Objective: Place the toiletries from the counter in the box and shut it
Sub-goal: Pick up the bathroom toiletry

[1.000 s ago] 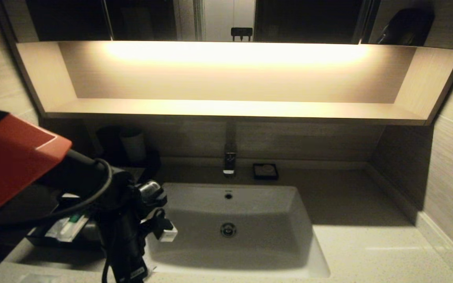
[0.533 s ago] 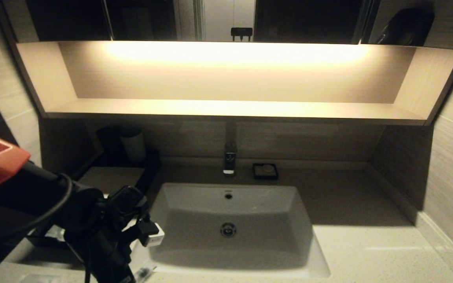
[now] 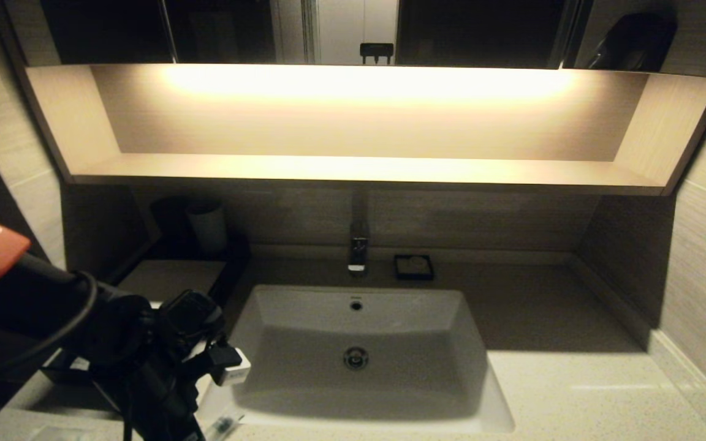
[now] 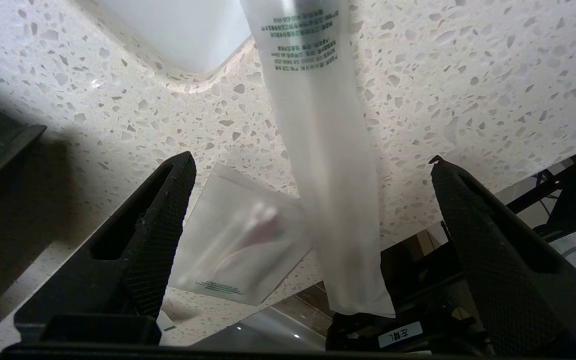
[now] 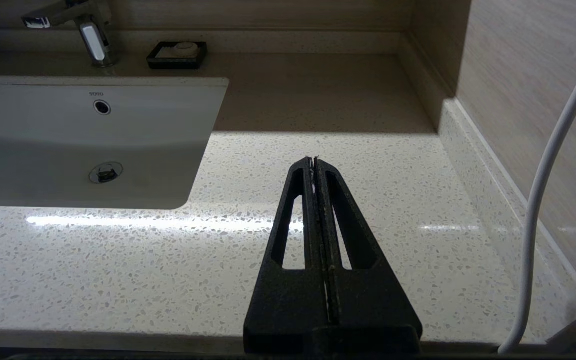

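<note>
My left gripper (image 4: 310, 159) hangs open above the counter (image 4: 468, 75), close to its front edge left of the basin (image 3: 445, 318). Between its fingers (image 4: 163, 225), untouched, lie two toiletries. One is a long clear-wrapped stick (image 4: 325, 165) that overhangs the edge; the other is a square clear sachet (image 4: 233, 250) with cotton buds. The end of one wrapper (image 3: 225, 423) shows in the head view. The box (image 3: 166, 277) stands left of the basin, its black drawer (image 3: 62, 367) pulled out and mostly hidden by my arm. My right gripper (image 5: 314, 161) hovers shut over the counter right of the basin.
A tap (image 3: 358, 252) and a small black dish (image 3: 413, 267) stand behind the basin. A pale cup (image 3: 208, 228) stands behind the box. A white cable (image 5: 543, 200) hangs by the right wall. The lit wooden shelf (image 3: 359, 168) runs above.
My left arm has moved left and lowered toward the counter's front edge, staying open. The drawer's contents, visible a second ago, are now covered by the arm.
</note>
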Robot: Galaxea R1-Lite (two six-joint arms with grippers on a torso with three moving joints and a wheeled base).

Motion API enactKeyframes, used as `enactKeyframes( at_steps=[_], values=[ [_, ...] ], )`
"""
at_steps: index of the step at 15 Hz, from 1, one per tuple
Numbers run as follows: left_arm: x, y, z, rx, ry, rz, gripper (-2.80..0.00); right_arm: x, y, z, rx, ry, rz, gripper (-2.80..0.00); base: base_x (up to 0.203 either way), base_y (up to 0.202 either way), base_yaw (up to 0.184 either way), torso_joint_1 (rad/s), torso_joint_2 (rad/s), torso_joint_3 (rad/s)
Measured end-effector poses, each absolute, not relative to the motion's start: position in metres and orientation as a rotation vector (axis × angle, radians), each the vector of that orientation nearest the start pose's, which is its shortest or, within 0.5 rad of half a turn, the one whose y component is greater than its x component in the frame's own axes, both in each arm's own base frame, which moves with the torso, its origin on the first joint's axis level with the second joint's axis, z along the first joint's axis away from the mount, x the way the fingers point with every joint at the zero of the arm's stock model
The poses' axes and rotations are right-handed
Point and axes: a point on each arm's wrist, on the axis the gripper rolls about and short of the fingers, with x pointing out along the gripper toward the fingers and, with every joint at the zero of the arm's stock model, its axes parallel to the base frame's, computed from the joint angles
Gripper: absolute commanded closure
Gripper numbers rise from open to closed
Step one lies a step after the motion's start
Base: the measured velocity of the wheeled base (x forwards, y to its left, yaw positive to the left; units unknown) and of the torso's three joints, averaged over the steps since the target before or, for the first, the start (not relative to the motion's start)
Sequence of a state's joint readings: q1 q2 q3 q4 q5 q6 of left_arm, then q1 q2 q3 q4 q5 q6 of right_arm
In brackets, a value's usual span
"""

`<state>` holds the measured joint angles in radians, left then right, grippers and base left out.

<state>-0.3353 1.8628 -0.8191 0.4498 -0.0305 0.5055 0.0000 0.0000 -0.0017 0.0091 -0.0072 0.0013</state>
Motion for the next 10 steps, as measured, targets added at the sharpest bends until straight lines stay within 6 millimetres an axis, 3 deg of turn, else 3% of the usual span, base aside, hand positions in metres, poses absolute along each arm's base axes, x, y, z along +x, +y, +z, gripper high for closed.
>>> enactKeyframes(
  at_steps=[10],
  values=[
    [0.2282, -0.0788, 0.0723, 0.629, 1.395, -0.667, -2.80, -0.0229, -0.0002, 0.0750, 0.002, 0.007, -0.007, 0.00, 0.000, 0.000, 0.000, 0.000, 0.00, 0.000]
  ],
)
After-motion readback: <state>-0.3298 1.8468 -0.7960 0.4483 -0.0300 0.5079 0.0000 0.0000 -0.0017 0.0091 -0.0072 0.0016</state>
